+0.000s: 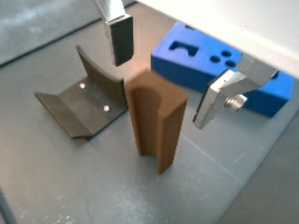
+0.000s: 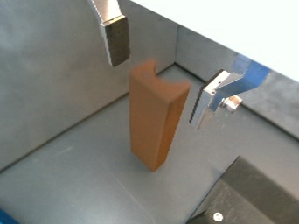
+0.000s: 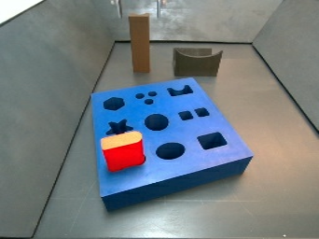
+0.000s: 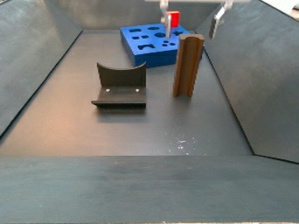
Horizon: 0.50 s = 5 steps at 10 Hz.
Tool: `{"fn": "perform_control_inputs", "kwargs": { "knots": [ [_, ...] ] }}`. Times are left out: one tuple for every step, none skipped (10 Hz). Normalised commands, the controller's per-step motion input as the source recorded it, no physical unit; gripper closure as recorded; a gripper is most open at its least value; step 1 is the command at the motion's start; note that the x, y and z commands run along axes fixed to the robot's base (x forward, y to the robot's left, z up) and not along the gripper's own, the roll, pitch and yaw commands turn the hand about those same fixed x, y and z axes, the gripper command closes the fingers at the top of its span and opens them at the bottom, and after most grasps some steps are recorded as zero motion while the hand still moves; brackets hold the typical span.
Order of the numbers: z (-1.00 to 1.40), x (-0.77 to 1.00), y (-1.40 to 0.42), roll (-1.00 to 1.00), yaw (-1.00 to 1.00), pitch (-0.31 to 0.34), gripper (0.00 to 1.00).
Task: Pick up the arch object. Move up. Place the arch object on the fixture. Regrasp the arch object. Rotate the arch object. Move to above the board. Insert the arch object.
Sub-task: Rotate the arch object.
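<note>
The arch object (image 1: 158, 118) is a long brown bar standing upright on the grey floor, with a curved notch in its top end (image 2: 155, 114). My gripper (image 1: 163, 92) hangs open just above its top, one finger on either side and neither touching it (image 2: 156, 93). The dark fixture (image 1: 76, 101) stands beside the bar in a side view (image 4: 119, 86). In the side views the bar (image 3: 140, 45) rises between the fixture (image 3: 195, 62) and a wall (image 4: 187, 66). The blue board (image 3: 162, 131) lies flat, apart from the bar.
A red cube with an orange top (image 3: 122, 152) sits on the board near its star-shaped hole. Grey walls enclose the floor on all sides, and one wall runs close to the bar. The board (image 4: 146, 44) lies at the far end in a side view.
</note>
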Motion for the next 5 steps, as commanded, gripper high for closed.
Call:
{"fn": "perform_control_inputs", "kwargs": {
  "knots": [
    [0.55,-0.02,0.01,-0.17,-0.04,0.064,0.00],
    [0.30,0.00,0.02,-0.16,-0.05,0.084,0.00],
    [0.00,0.00,0.00,-0.01,1.00,0.008,0.00],
    [-0.12,0.03,-0.01,-0.01,1.00,0.008,0.00],
    [-0.08,0.04,-0.01,-0.01,1.00,0.006,0.00]
  ]
}}
